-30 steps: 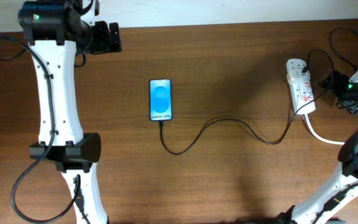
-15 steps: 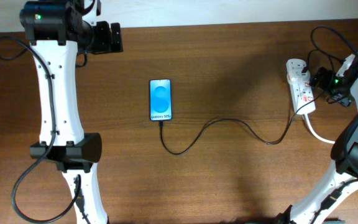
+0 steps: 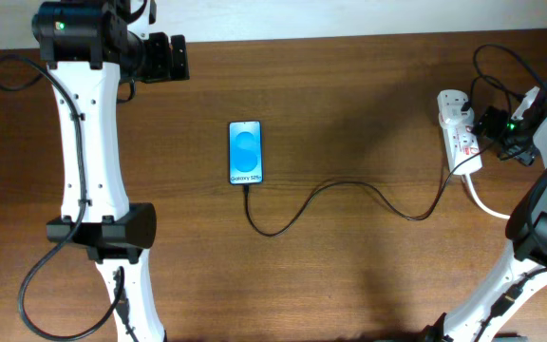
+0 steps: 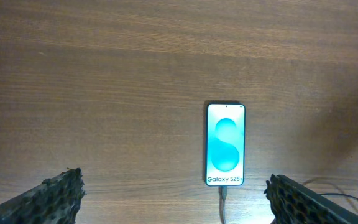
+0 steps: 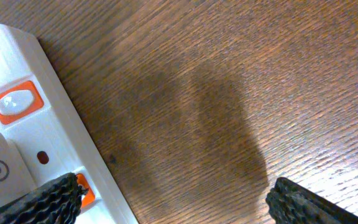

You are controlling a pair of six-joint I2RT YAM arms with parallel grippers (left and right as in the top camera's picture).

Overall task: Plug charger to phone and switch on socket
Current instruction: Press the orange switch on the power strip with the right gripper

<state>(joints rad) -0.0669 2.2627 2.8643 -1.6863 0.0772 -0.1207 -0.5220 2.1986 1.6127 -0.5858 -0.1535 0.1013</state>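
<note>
Charger (image 3: 345,182) runs from phone (image 3: 246,152) to socket (image 3: 459,133); right hand (image 5: 179,200), spread wide, hovers just beside socket, seemingly untouching; left hand (image 4: 178,198), far from socket, likewise wide.

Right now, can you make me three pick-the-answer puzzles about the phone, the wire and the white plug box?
1. The phone screen is: A red, B blue, C green.
2. The socket lies: A touching the phone, B close to the right gripper, C under the phone.
3. The charger is: A plugged into the phone, B coiled on the socket, C lying apart from the phone.

Answers: B, the screen glows blue. B, the right wrist view shows the socket just beside that gripper. A, its tip meets the phone's bottom edge.
</note>
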